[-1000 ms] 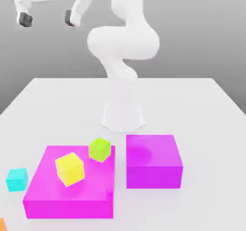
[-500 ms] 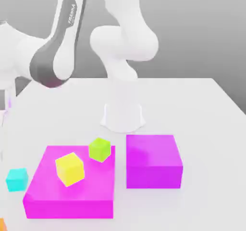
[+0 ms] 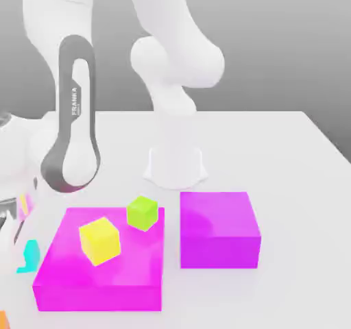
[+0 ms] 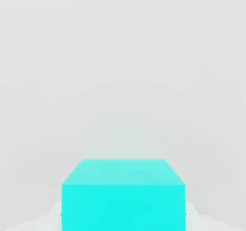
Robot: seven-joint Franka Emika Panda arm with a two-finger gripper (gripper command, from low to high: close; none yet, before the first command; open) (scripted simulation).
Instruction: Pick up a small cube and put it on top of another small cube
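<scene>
At eight o'clock in the exterior view, just beside the magenta slab (image 3: pixel 99 297), the cyan cube (image 3: pixel 30 258) sits at the pincer (image 4: pixel 123 218), partly hidden by it. The hand view shows the cube directly between the two fingertips (image 4: pixel 54 218), one at each of two opposite sides, so the pincer has narrowed onto it and grips it. Whether the cube's underside touches the surface (image 3: pixel 288 184) cannot be told.

Three cubes can be counted plainly: one cyan, one yellow and one green. A fourth thing, a single orange piece (image 3: pixel 3 319), is cut by the picture's edge between seven and eight o'clock; its full shape cannot be told. Two larger boxes lie on the surface: one magenta slab at seven o'clock and one purple block (image 3: pixel 219 251) at five, with a gap between them.

Two of the cubes rest on the slab, apart from each other. The yellow cube (image 3: pixel 100 241) is nearer its middle, and the green cube (image 3: pixel 142 213) lies toward two o'clock from the yellow one, near the slab's far corner. Both are turned at an angle to the slab's edges. From the yellow cube, the cyan one lies toward nine o'clock, off the slab. There is one arm (image 3: pixel 179 60), its base near the centre of the clock face.
</scene>
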